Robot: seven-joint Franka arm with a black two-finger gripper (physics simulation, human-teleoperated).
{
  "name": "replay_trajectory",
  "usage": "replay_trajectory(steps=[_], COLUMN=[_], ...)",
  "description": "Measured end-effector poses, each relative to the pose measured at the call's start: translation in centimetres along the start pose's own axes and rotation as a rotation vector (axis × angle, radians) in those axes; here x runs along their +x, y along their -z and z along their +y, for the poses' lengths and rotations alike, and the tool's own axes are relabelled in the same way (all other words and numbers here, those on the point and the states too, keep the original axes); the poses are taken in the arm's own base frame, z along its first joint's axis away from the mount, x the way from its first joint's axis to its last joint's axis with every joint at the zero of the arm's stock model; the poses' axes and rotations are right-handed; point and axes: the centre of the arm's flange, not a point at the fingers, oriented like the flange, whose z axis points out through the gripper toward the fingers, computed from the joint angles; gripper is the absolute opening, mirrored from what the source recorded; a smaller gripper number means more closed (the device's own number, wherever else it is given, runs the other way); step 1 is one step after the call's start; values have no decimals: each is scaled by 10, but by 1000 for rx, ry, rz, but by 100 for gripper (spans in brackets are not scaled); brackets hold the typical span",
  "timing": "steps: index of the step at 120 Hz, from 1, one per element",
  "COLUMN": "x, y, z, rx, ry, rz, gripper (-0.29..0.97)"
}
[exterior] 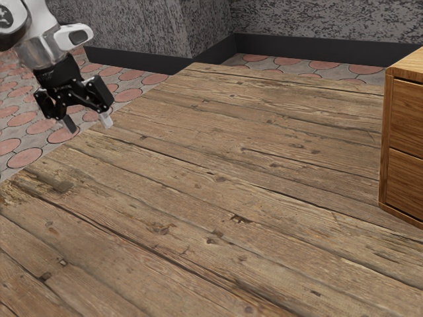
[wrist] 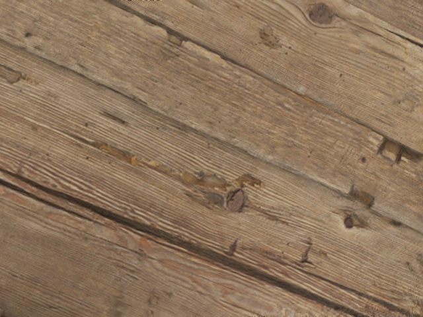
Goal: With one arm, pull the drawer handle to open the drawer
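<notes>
**Weathered wood below an open gripper, drawers far across the table**

Wooden planks, grey-brown and cracked, made up the table [exterior: 231, 218] that ran across most of the exterior view. The black gripper [exterior: 87, 122] hung at about 10 o'clock in that view, above the table's edge. It pointed downward, its two fingers [exterior: 106, 120] were spread wide, and nothing was between them.

The drawer cabinet [exterior: 403, 145], in lighter, smoother wood, stood at 3 o'clock, cut off by the view's edge and well apart from the gripper. Its upper drawer front [exterior: 406, 117] and lower drawer front [exterior: 404, 183] both sat flush in the frame. No handle could be made out from this angle.

Behind the gripper, from 9 to 11 o'clock, lay a floor [exterior: 26, 125] of red oval tiles. A black baseboard [exterior: 317, 46] and a rough grey wall [exterior: 145, 26] ran along 12 o'clock.

In the wrist view the table's planks [wrist: 198, 99] ran diagonally below the hand, with a dark knot [wrist: 235, 200] near the middle.
</notes>
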Motion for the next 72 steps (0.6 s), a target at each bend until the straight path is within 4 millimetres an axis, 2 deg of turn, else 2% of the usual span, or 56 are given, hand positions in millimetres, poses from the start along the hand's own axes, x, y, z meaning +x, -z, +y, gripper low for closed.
replay_trajectory(steps=[8,16,24,33,34,39,43,47,53,58,72], x=[-2,-3,-2,-1,-2,-18,-34,-43,-50,-52,-28], y=[-2,-3,-3,0,5,71,113,134,149,151,114], z=[24,37,37,25,23,18,12,3,-13,-29,-74], rx=[-3,-6,-7,-5,-4,3,19,44,92,158,313], ry=[-42,-62,-60,-36,-34,-34,-28,-17,0,23,92], rz=[2,4,7,14,23,154,240,281,305,298,178], gripper=[66,66,66,66,66,66,66,66,66,66,66])
